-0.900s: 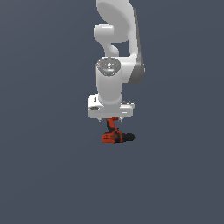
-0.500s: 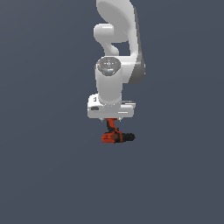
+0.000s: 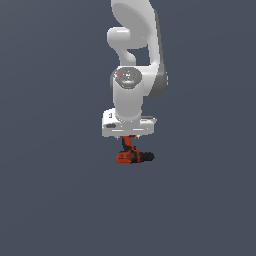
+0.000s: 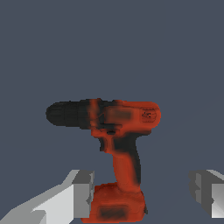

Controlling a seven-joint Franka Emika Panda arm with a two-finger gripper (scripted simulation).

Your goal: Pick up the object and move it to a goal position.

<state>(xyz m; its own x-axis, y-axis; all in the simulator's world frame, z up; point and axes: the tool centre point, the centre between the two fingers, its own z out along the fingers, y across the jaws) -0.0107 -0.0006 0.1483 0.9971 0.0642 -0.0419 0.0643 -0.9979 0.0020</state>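
Observation:
The red-orange drill (image 3: pixel 133 156) with a black nose lies right under my white hand in the exterior view, its nose pointing to that view's right. In the wrist view the drill (image 4: pixel 118 127) lies on its side on the grey ground. My gripper (image 4: pixel 142 192) is open. One finger (image 4: pixel 82 192) stands close beside the drill's battery base. The other finger (image 4: pixel 202 190) stands well apart from it. In the exterior view the gripper (image 3: pixel 129 137) is straight above the drill's handle, and its fingertips show beside the top of the handle.
Plain dark grey ground fills both views. The white arm (image 3: pixel 135 55) rises straight above the drill. No goal marker shows.

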